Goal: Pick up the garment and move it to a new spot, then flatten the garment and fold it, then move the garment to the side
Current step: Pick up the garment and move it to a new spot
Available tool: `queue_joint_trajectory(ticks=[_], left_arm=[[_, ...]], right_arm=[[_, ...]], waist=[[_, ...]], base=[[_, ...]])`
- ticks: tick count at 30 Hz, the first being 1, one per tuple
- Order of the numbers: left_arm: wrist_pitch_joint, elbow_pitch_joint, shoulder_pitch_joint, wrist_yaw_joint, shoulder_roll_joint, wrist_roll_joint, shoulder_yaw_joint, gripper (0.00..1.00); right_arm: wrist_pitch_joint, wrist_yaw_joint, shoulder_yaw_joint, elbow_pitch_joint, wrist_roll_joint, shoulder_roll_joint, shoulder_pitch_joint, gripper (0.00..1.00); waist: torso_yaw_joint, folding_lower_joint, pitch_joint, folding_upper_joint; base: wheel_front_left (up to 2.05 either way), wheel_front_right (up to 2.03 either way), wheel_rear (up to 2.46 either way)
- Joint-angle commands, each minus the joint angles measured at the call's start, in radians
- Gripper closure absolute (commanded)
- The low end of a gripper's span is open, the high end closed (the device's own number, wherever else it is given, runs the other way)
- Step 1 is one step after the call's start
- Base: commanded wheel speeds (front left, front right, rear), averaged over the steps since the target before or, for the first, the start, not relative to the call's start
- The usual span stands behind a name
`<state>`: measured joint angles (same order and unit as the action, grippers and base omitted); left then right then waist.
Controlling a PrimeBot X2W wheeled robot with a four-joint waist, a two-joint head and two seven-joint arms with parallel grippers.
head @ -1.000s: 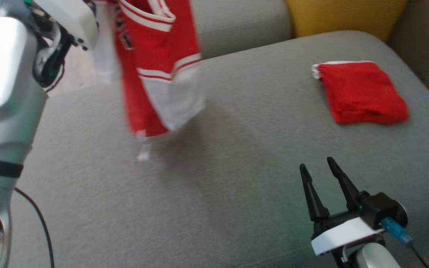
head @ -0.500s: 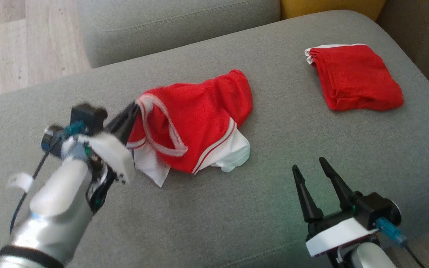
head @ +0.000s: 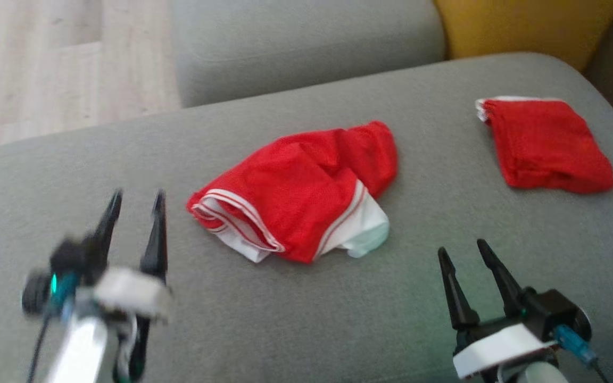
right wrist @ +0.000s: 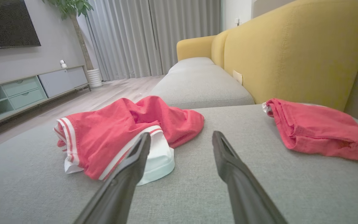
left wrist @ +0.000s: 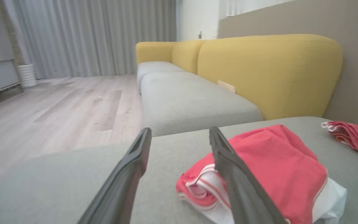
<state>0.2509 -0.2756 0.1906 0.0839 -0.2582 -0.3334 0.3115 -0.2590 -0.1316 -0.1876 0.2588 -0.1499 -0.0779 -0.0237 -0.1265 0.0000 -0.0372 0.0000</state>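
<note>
- Red-and-white garment: crumpled, lying on grey seat cushion.
- Folded red cloth: same cushion, well apart.
- Left gripper, right gripper: fingers spread, empty.

The garment, hanging a second ago, now lies crumpled on the sofa cushion. The left gripper is off it, jaws apart.
</note>
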Motion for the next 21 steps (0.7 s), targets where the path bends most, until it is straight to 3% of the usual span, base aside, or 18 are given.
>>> queue_joint_trajectory(ticks=[1,5,10,21], left_arm=[[0.011,0.087,-0.037,0.024,0.017,0.022,-0.086,0.00],[0.011,0.212,-0.221,0.044,0.097,0.102,-0.177,0.00],[0.011,0.303,-0.373,0.036,0.172,0.183,-0.237,0.00],[0.011,0.369,-0.522,0.031,0.206,0.262,-0.250,0.00]], right_arm=[[-0.003,0.001,-0.014,-0.031,-0.002,0.005,0.018,0.00],[-0.003,0.001,0.001,-0.032,-0.002,0.015,-0.001,0.00],[-0.003,0.001,0.027,-0.036,0.002,0.022,-0.027,0.00],[-0.003,0.001,0.045,-0.044,0.002,0.027,-0.077,0.00]], waist=[[0.053,0.0000,-0.040,0.0000],[0.099,0.0000,-0.065,0.0000],[0.147,0.0000,-0.090,0.0000],[0.196,0.0000,-0.128,0.0000]], base=[[0.00,0.00,0.00],[0.00,0.00,0.00],[0.00,0.00,0.00],[0.00,0.00,0.00]])
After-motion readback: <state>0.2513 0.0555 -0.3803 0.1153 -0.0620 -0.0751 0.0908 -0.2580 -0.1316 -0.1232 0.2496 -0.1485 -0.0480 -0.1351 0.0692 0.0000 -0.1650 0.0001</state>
